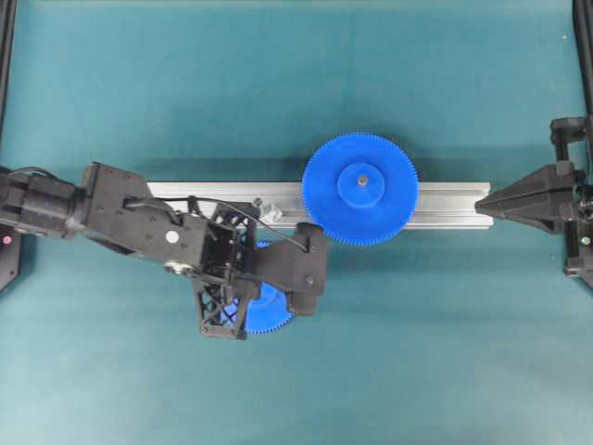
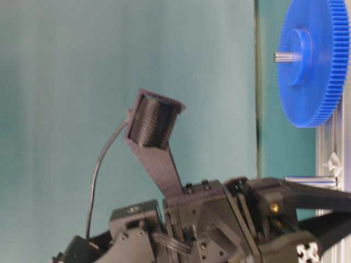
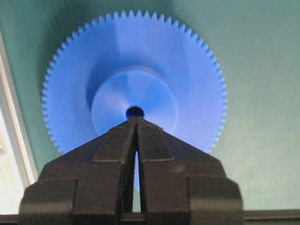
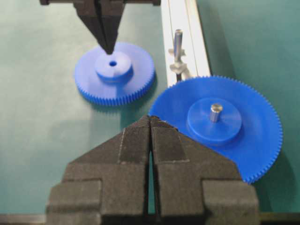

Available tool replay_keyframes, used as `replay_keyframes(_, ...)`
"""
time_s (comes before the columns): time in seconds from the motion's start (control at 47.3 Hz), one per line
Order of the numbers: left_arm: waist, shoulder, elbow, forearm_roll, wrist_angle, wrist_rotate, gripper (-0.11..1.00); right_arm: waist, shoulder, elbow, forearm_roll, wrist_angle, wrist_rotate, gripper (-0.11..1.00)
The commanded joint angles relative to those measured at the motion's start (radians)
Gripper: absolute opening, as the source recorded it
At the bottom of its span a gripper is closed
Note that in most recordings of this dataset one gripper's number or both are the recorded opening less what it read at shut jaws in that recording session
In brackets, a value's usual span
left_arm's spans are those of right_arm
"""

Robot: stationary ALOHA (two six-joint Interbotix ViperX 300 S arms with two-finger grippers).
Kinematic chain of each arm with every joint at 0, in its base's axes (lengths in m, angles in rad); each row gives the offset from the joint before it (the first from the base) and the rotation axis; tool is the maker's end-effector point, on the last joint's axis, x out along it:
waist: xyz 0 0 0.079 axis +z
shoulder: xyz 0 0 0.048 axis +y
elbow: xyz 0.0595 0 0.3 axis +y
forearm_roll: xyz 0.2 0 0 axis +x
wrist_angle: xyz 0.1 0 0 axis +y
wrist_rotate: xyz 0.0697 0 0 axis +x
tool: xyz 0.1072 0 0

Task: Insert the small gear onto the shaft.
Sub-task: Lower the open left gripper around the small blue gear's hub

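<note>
The small gear [image 3: 187,79] lies flat on the green mat, hub up, with its dark centre hole showing. My left gripper [image 3: 136,119] is shut and empty, its tips hanging just above the hub by the hole. The right wrist view shows the same left gripper [image 4: 108,47] over the small gear [image 4: 115,70]. From overhead the arm covers most of the small gear [image 1: 271,313]. The shaft [image 4: 178,44] stands upright on its shiny bracket on the rail, beside the small gear. My right gripper [image 4: 151,118] is shut and empty at the rail's right end [image 1: 480,204].
The aluminium rail [image 1: 445,199] runs left to right across the mat. A larger blue gear [image 1: 359,189] sits on it on a grey pin, close to the shaft. Black frame posts [image 1: 584,37] stand at the mat's side edges.
</note>
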Motion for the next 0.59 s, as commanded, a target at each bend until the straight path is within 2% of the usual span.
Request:
replay_keyframes(0.0, -0.005, -0.014, -0.035, 0.003, 0.005, 0.003, -0.01, -0.003, 0.005, -0.009, 0.002, -0.005, 0.011, 0.0)
replay_keyframes(0.571, -0.005, -0.006, -0.044, 0.003, 0.046, -0.008, -0.01, -0.003, 0.005, -0.009, 0.002, -0.006, 0.011, 0.0)
